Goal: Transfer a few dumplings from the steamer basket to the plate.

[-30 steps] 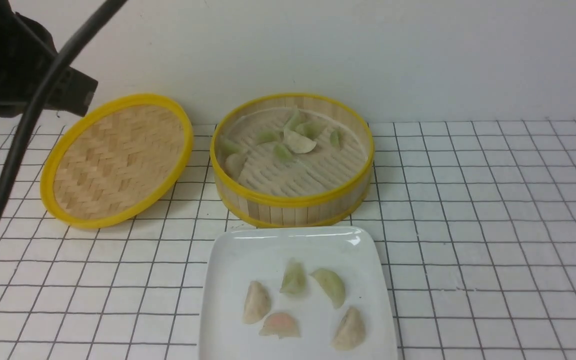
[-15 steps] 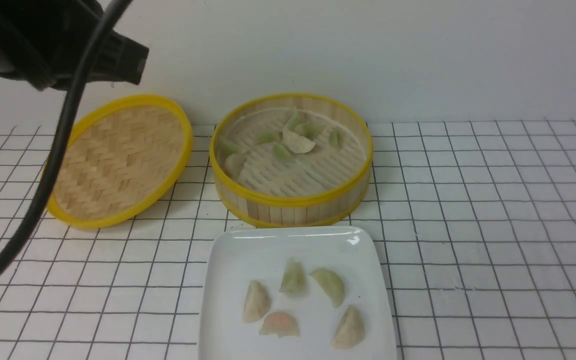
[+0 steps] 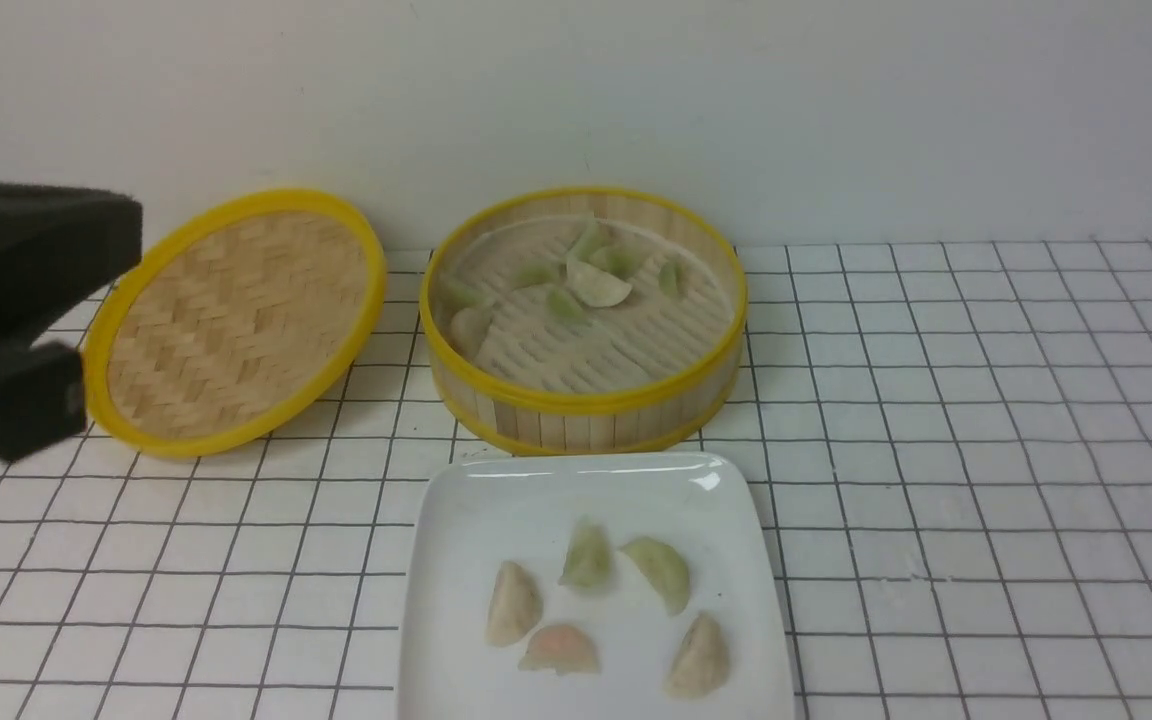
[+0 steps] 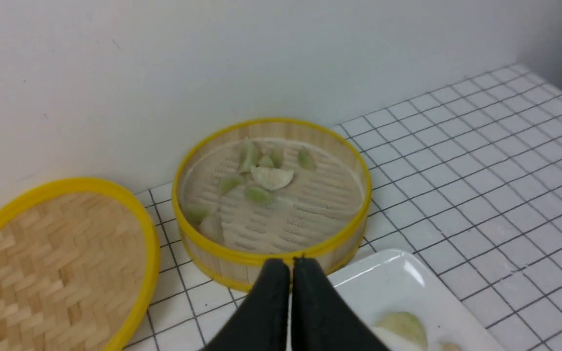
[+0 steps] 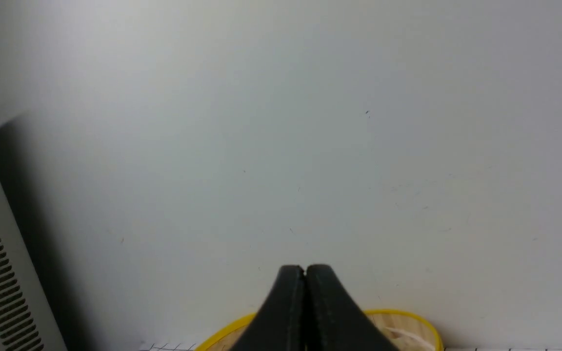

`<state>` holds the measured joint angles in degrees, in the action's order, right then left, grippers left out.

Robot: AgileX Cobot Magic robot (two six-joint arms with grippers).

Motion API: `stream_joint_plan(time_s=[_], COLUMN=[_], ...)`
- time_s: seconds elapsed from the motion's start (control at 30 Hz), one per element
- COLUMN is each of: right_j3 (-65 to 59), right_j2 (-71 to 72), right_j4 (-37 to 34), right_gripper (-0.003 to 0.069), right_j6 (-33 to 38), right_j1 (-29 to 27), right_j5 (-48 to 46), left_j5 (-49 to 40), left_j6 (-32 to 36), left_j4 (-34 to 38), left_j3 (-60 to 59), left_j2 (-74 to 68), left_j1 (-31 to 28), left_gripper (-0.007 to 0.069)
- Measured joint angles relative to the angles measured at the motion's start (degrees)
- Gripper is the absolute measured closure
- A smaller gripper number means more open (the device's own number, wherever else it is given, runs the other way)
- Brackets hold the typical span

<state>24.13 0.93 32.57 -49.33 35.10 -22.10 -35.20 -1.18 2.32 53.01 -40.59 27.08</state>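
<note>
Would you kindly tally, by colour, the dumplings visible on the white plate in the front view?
Green dumplings: 2
Beige dumplings: 2
Pinkish dumpling: 1
Total: 5, on the part of the plate in view

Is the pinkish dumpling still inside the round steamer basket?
No, the pinkish dumpling lies on the white plate, in front of the steamer basket.
</note>
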Motion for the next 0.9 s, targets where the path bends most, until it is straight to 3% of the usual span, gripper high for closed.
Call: stream_joint_plan(time_s=[0.43, 0.7, 0.9], right_j3=[0.0, 0.0, 0.0], right_j2=[0.0, 0.0, 0.0], right_j4=[0.1, 0.1, 0.1], right_gripper=[0.0673, 0.0673, 0.0673], right_j6=[0.0, 0.0, 0.0], right_j1=[0.0, 0.0, 0.0], right_j5=[0.0, 0.0, 0.0], left_j5=[0.6, 1.4, 10.2], left_j6=[0.3, 0.7, 1.2], left_j4=[2.4, -3.8, -3.6], left_j3=[-4.4, -6.7, -24.1], left_j2=[6.0, 8.1, 21.4], left_j1=[0.0, -0.2, -8.8], left_gripper=[0.0631, 0.0631, 0.0631])
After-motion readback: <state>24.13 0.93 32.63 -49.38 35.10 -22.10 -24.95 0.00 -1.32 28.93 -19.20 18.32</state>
